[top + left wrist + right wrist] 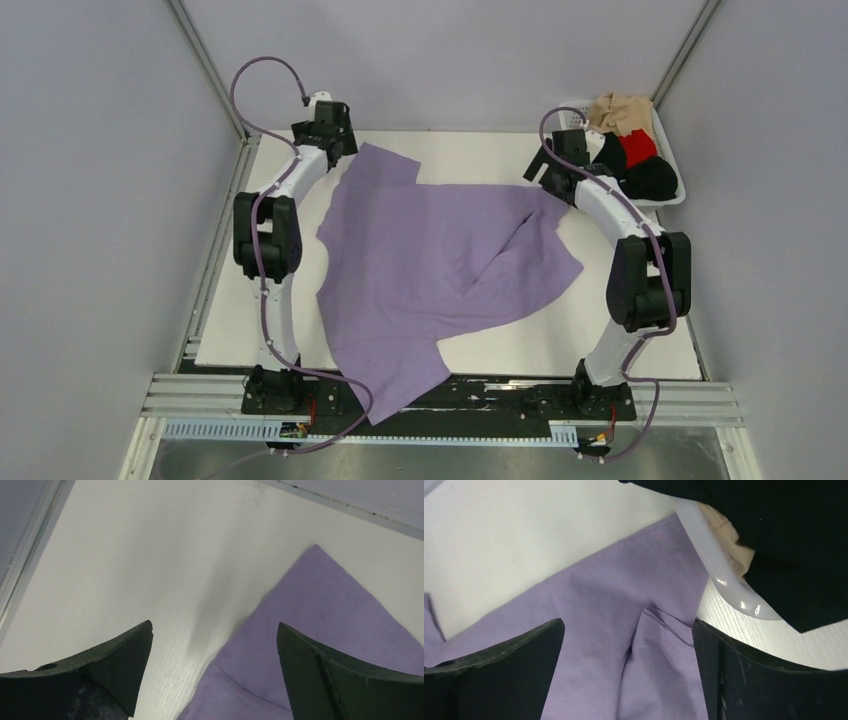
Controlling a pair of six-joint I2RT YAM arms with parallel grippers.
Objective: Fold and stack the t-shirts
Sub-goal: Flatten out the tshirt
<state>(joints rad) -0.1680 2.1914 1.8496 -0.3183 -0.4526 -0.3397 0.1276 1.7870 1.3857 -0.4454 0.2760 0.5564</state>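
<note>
A lavender t-shirt [430, 270] lies spread and creased over the middle of the white table, one corner hanging over the near edge. My left gripper [335, 150] is at the shirt's far left corner; in the left wrist view it [214, 630] is open and empty above the cloth's edge [320, 610]. My right gripper [550, 180] is at the shirt's far right corner; in the right wrist view it [628, 627] is open over a fold of the lavender cloth [659, 645]. Black [650, 178], red [638, 146] and tan [620, 112] shirts lie in the basket.
A white basket [672, 140] stands at the table's far right corner, next to my right gripper; its rim [724, 580] shows in the right wrist view. Grey walls enclose the table [620, 340] on three sides.
</note>
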